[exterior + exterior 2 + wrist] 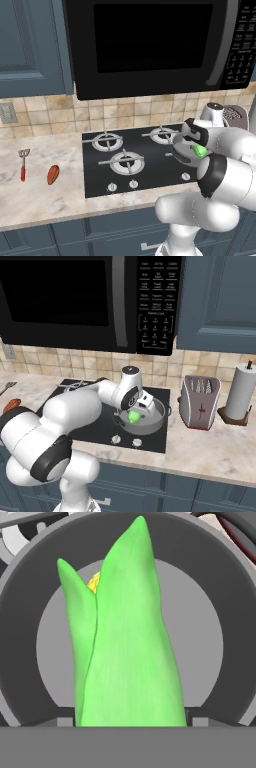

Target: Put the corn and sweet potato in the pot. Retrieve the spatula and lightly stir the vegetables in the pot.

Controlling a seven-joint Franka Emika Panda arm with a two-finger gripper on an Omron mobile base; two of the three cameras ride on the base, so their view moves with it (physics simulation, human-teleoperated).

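Note:
My gripper (136, 412) hangs over the grey pot (158, 423) on the stove's right burner, shut on the bright green corn (134, 417). In the hand view the corn (127, 657) stands between the fingers, pointing to the top of the picture. From the left base view the corn (200, 150) peeks out beside the hand, and the arm hides most of the pot (179, 151). The orange-brown sweet potato (53, 174) lies on the counter left of the stove. The red-handled spatula (23, 163) rests just left of it.
A black microwave (75, 301) hangs low above the stove (125, 162). To the right of the stove stand a toaster (200, 402) and a paper towel roll (242, 388). Knobs (122, 185) line the stove's front edge.

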